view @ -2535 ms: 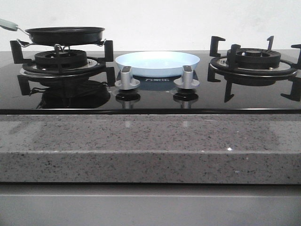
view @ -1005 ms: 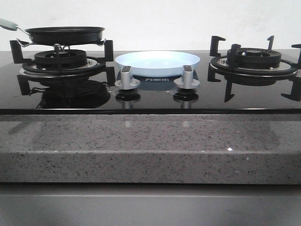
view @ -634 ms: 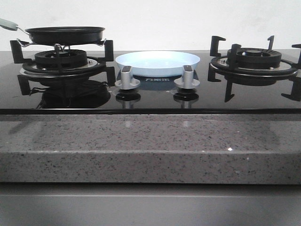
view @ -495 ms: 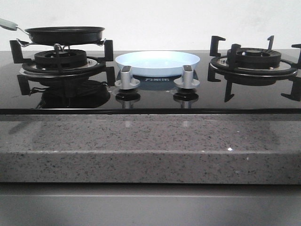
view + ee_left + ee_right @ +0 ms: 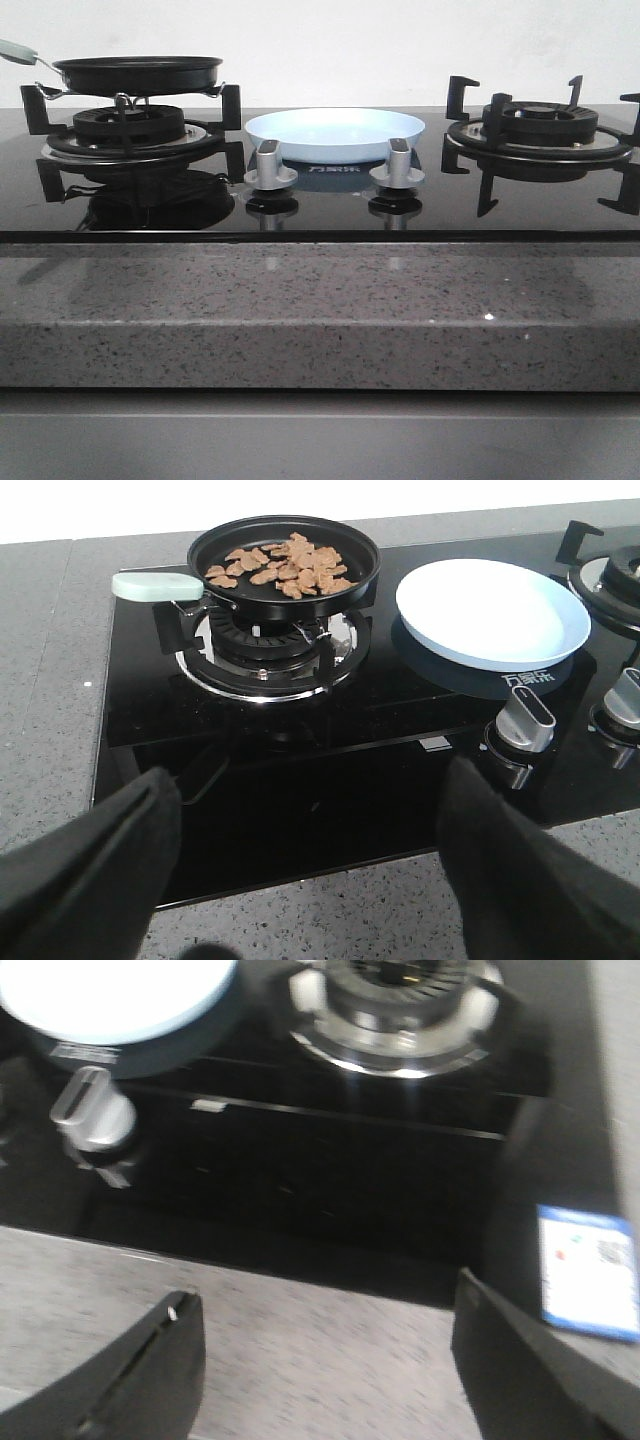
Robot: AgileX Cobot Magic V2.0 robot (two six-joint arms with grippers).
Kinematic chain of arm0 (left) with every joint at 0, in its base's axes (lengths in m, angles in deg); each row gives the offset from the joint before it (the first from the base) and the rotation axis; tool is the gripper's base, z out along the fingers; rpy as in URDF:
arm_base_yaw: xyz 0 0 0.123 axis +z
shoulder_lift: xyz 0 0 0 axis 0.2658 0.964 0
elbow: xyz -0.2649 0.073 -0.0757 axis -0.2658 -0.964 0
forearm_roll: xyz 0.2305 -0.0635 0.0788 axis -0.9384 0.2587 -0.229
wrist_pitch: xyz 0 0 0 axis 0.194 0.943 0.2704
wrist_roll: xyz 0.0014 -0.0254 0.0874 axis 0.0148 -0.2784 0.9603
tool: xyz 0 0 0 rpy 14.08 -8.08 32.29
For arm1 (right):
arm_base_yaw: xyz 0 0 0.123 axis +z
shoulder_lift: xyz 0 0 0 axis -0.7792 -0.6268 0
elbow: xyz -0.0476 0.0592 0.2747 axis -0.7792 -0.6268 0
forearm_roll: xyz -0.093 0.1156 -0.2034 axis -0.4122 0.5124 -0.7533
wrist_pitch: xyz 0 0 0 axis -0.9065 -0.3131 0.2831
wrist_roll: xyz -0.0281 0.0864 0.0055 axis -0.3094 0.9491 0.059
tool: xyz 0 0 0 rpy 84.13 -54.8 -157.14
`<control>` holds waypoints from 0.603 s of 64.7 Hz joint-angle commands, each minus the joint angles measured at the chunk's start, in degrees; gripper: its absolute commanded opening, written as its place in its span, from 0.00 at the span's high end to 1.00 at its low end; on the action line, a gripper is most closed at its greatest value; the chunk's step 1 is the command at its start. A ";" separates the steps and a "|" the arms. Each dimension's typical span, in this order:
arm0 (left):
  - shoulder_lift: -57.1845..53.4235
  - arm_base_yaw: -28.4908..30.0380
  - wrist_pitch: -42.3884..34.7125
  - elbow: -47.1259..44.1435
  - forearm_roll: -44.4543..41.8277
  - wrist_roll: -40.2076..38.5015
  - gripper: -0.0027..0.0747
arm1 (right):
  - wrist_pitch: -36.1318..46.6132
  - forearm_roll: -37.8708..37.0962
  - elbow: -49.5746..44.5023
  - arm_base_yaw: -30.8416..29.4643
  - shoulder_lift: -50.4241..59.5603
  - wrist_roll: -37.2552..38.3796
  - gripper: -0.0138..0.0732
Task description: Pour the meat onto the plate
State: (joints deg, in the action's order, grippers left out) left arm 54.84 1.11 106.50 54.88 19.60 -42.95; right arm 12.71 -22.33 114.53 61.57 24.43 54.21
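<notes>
Meat (image 5: 285,562): a heap of small tan pieces lying in the black frying pan (image 5: 200,555); none is on the plate yet.
Frying pan: sits level on the left burner grate (image 5: 262,645); its pale green handle (image 5: 146,584) points away from the plate.
Plate (image 5: 490,615): pale blue, bare, resting on the glass hob (image 5: 300,770) just beside the pan's burner, behind the two knobs (image 5: 525,720).
Left gripper (image 5: 305,880): jaws wide apart, holding nothing, hanging over the counter's front edge, well apart from the handle.
Right gripper (image 5: 325,1370): jaws apart, holding nothing, near the right burner (image 5: 400,1005); the view is blurred.
Step in hand: by my judgement, reaching for the handle with the left arm.
How to do it: bring your open jaws square across the handle near its middle and close firmly, since the loaded pan will want to twist. Lift clear of the grate prongs before you travel.
Pour: carry the pan's far rim over the plate's centre, then tilt slowly so the pieces slide rather than scatter.
Risk: a loose grip lets the pan roll.
</notes>
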 commanded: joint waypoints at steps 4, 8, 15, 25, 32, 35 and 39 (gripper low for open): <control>0.49 -0.56 -4.48 1.76 0.07 -0.06 0.28 | 2.93 3.12 6.07 1.70 -5.98 -1.85 0.22; 0.49 -0.56 -4.48 1.76 0.07 -0.06 0.28 | 2.93 3.55 8.07 1.88 -8.81 -1.85 0.22; 0.49 -0.56 -4.48 1.76 0.07 -0.06 0.28 | 2.88 4.69 11.92 1.88 -14.83 -2.67 0.22; 0.49 -0.56 -4.48 1.76 0.07 -0.06 0.28 | 2.22 7.91 18.77 1.88 -23.15 -5.59 0.22; 0.49 -0.56 -4.48 1.76 0.07 -0.06 0.28 | 0.52 10.80 23.85 1.88 -28.90 -8.79 0.22; 0.49 -0.56 -4.48 1.76 0.07 -0.06 0.28 | -0.44 11.90 26.42 1.88 -31.65 -9.86 0.22; 0.49 -0.56 -4.48 1.76 0.07 -0.06 0.28 | -1.97 12.92 29.87 1.88 -35.20 -10.74 0.22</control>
State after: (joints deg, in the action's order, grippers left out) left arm 54.84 1.02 106.50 54.88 19.53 -42.95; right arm 9.84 -11.76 138.88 63.32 -8.30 45.68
